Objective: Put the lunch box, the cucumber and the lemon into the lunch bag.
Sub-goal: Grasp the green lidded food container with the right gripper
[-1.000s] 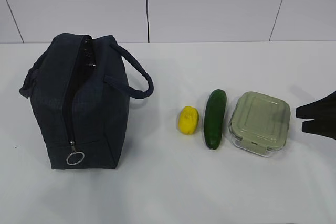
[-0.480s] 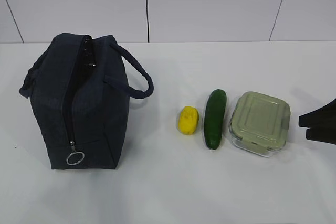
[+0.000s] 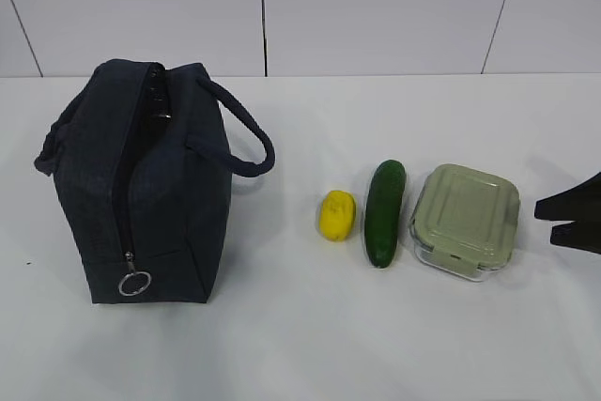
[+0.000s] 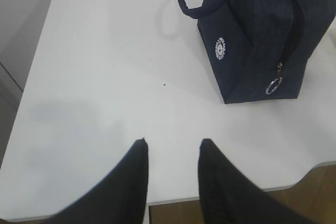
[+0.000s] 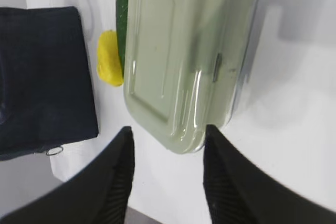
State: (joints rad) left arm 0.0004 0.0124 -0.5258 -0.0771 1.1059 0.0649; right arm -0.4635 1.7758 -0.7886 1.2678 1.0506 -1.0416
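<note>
The navy lunch bag (image 3: 150, 185) stands upright at the left, its zipper slit gaping along the top, and it also shows as the bag (image 4: 257, 35) in the left wrist view. To its right lie the yellow lemon (image 3: 336, 215), the dark green cucumber (image 3: 384, 212) and the green-lidded lunch box (image 3: 466, 220) in a row. My right gripper (image 3: 545, 222) hovers just right of the lunch box (image 5: 184, 51), open and empty, its tips (image 5: 168, 132) short of the box's near corner. My left gripper (image 4: 173, 145) is open over bare table, well short of the bag.
The bag's silver ring pull (image 3: 134, 283) hangs low on its front end, and one handle (image 3: 246, 138) loops out toward the lemon. The table's near edge (image 4: 173, 200) lies just under the left fingers. A white panelled wall backs the table.
My right gripper has drawn back slightly to the right and a little lower, away from the lunch box. Nothing else has moved.
</note>
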